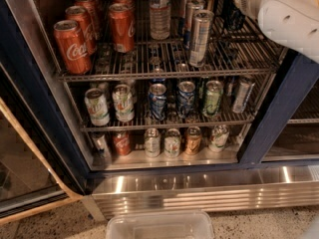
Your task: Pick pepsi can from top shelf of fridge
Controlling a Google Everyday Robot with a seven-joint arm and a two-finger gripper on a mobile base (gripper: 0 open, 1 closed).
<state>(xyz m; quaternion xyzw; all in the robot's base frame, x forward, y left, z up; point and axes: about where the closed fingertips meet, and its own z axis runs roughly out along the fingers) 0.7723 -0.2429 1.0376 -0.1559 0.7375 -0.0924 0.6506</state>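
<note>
The fridge (199,190) stands open in front of me. Its top shelf (164,74) is a wire rack holding red Coca-Cola cans (74,46) on the left, a clear bottle (159,14) in the middle and tall slim silver cans (201,36) right of it. My white arm (284,14) reaches in from the upper right. There is a dark can at the back right of the top shelf. I cannot make out a pepsi can on this shelf; it may be hidden by the gripper.
The middle shelf holds several cans, two of them blue and white (157,101). The lowest shelf holds small cans (172,142). The glass door (25,173) hangs open at the left. A dark blue post (279,113) stands on the right. A clear plastic tub (159,225) sits on the floor.
</note>
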